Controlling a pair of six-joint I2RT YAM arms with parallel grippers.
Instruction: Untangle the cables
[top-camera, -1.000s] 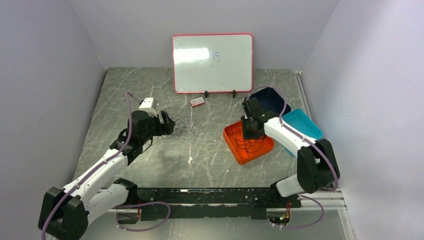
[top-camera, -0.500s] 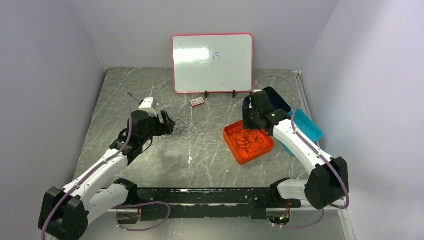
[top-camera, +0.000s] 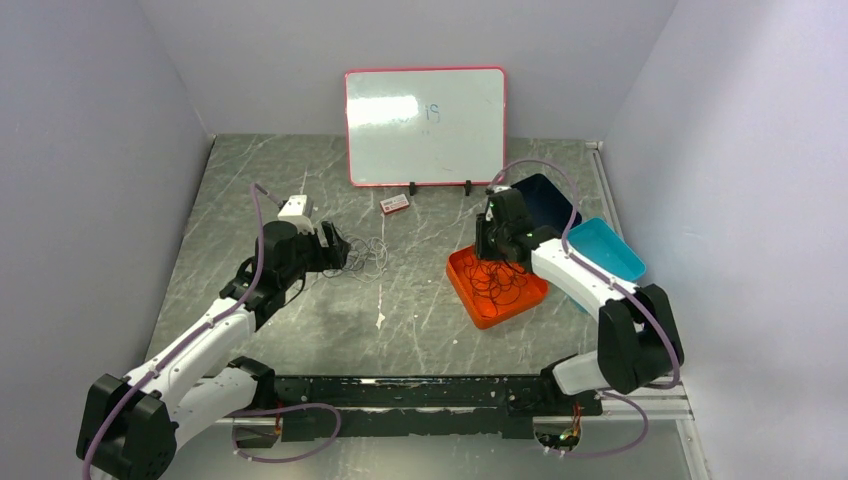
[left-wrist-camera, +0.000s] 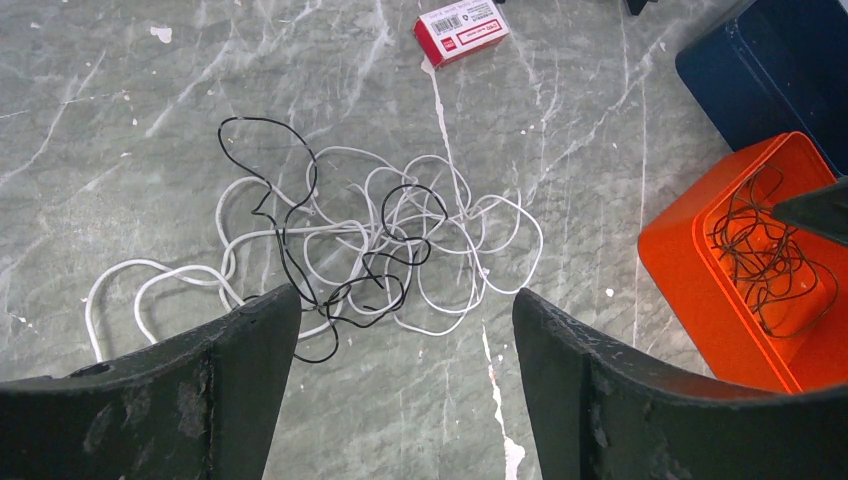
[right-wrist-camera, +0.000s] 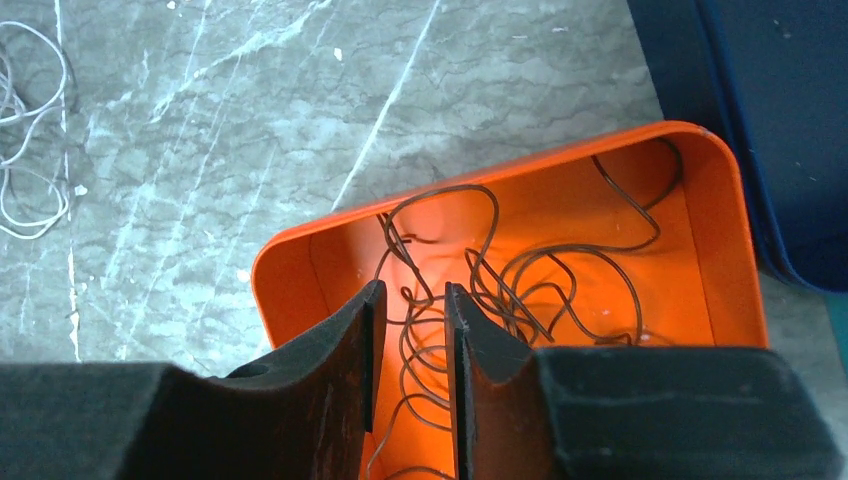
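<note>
Okay, the right arm (top-camera: 580, 275) has come back down over the orange tray (right-wrist-camera: 722, 250). Half a second ago it had lifted clear toward the dark blue bin (top-camera: 545, 195), and a second ago it sat low in the tray. The right jaws now hang over the tray's far left part, nearly together with only a thin slit between them, and no strand looks clamped there. Black cables (right-wrist-camera: 520, 270) lie in loose loops on the tray floor, much the same heap across all three moments, so that batch reads as dropped off, not being carried out. The left arm (top-camera: 215, 330) has not moved. The left jaws are wide apart, poised over the mixed tangle (left-wrist-camera: 400, 235) on the desk (top-camera: 300, 170), and contact can't be judged. That tangle is mostly white loops with at least one black strand (left-wrist-camera: 290, 250) threaded through them, well apart from the tray. Sorting looks partly done, and this knot is the remaining work. The next grab probably needs a single black strand near its free end, because pulling mid-loop could drag the whole clump.
</note>
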